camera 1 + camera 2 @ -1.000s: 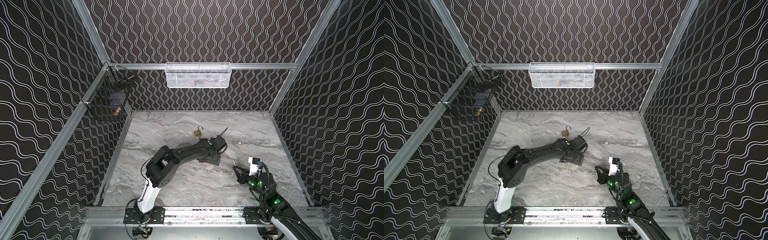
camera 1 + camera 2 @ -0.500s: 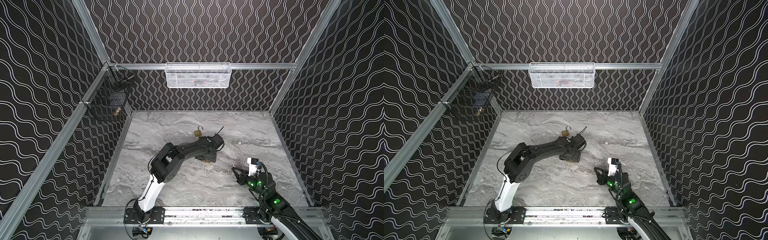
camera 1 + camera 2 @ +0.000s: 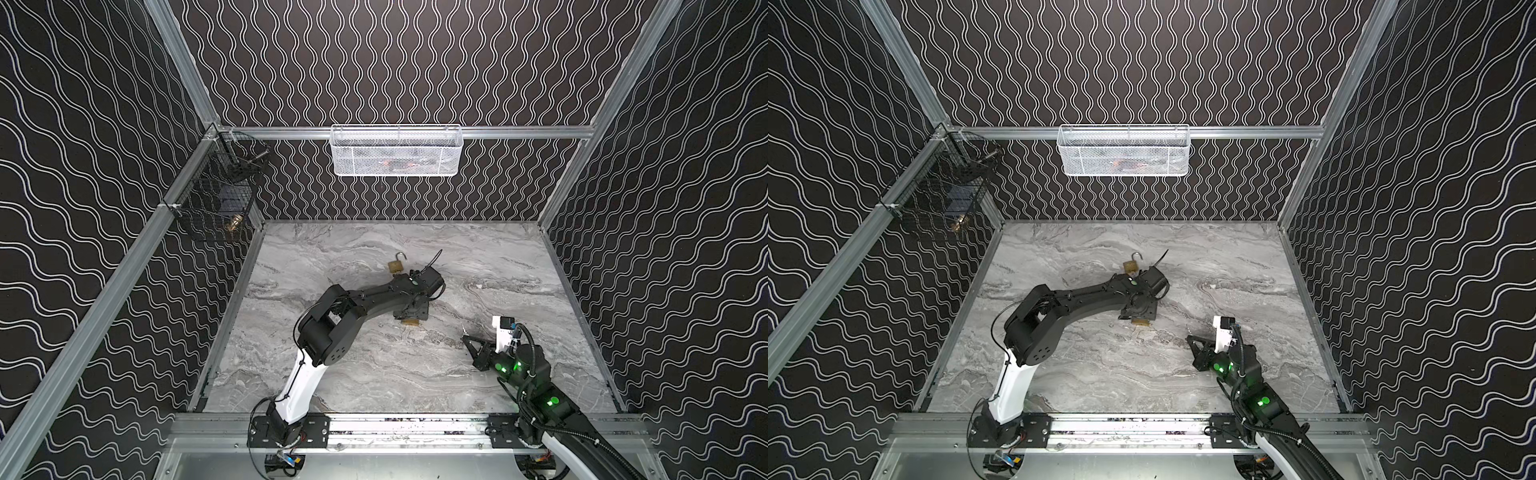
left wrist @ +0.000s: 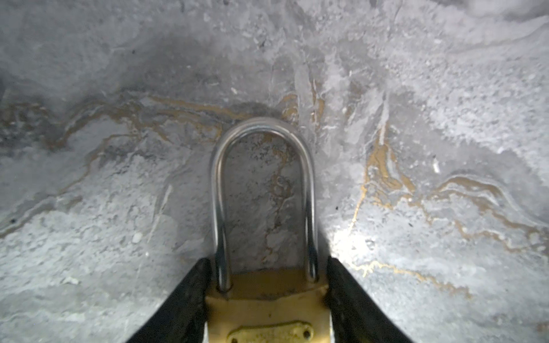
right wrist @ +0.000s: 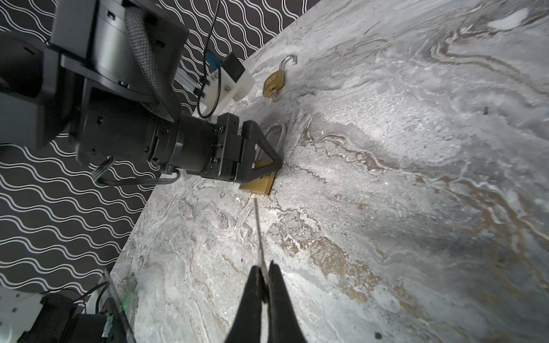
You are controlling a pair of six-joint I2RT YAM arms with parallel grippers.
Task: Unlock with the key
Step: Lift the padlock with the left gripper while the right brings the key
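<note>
On the counter, clear of its edges, the left end effector apparently pinches the brass padlock. The right end effector, pinching the key, has stayed put, with bare counter between them.

A: Surface?
B: Grey marbled tabletop, flat.
A: What lies on it?
B: Two brass locks. The open-shackle padlock lies far of centre; the closed padlock lies flat, nearer, slightly right. They are not touching.

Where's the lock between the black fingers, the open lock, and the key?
Closed lock (image 4: 267,297), left wrist view: its brass body.
Open lock (image 5: 274,83), right wrist view: its brass body.
Key (image 5: 259,234), right wrist view: its thin blade.
</note>
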